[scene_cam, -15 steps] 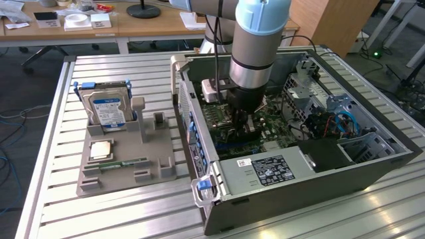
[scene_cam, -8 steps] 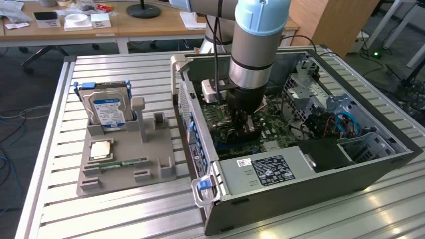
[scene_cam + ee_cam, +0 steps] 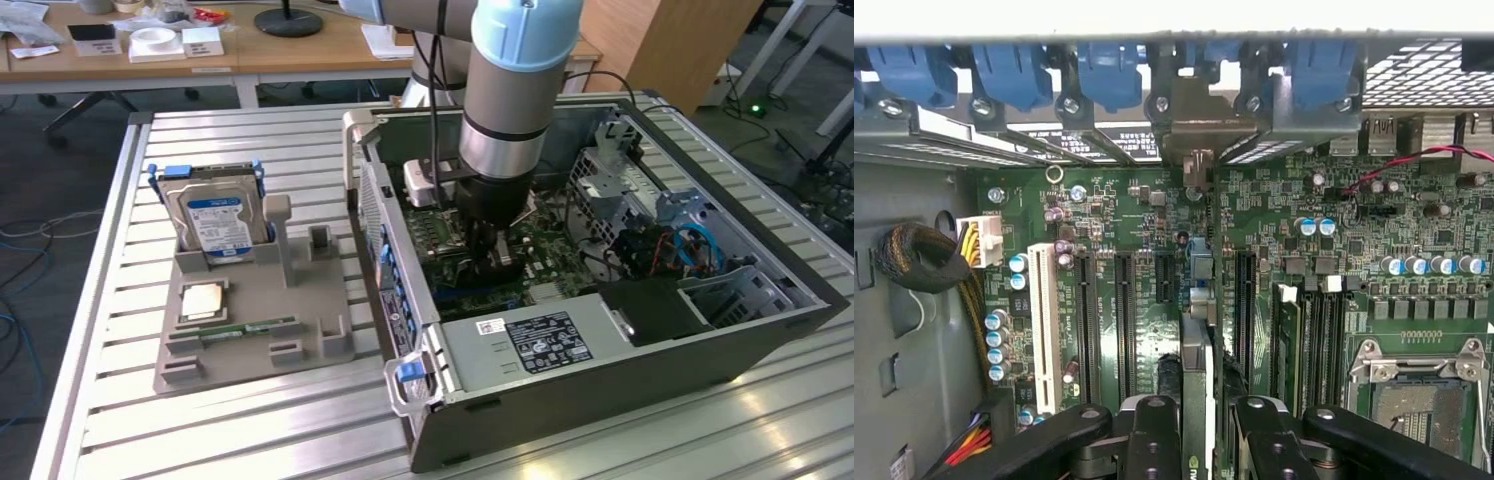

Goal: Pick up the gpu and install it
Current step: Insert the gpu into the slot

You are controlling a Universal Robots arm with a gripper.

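Black and thin, the gpu (image 3: 1197,400) stood on edge between the jaws, seen edge-on in the wrist view, with its metal bracket (image 3: 1197,130) reaching toward the rear wall of the computer case (image 3: 747,330). The jaws were partly closed and clamped on the card from both flat sides. In the exterior view the gripper (image 3: 491,262) hung low inside the open case, right above the green motherboard (image 3: 1154,300).

The step in hand appeared to be the install itself: the card was already lifted and carried in, and looked lined up over one of the long black slots (image 3: 1199,270) near the middle of the board. Whether its lower edge had entered the slot could not be told. Finishing the step would call for a straight, even push down, with the bracket meeting the gap among the blue plastic clips (image 3: 1109,75) at the rear wall; any tilt would likely jam the contacts.

Outward from there, the board was densely studded with small silver-topped cylinders, a white slot and a square metal processor socket (image 3: 1419,385). The case was dark grey sheet metal. Near the tabletop's edge on the exterior view's left, a grey moulded holder (image 3: 254,330) held a silver hard drive (image 3: 218,222) upright and a slim green memory stick (image 3: 251,328) standing on its long edge. The tabletop (image 3: 267,430) was ribbed aluminium.
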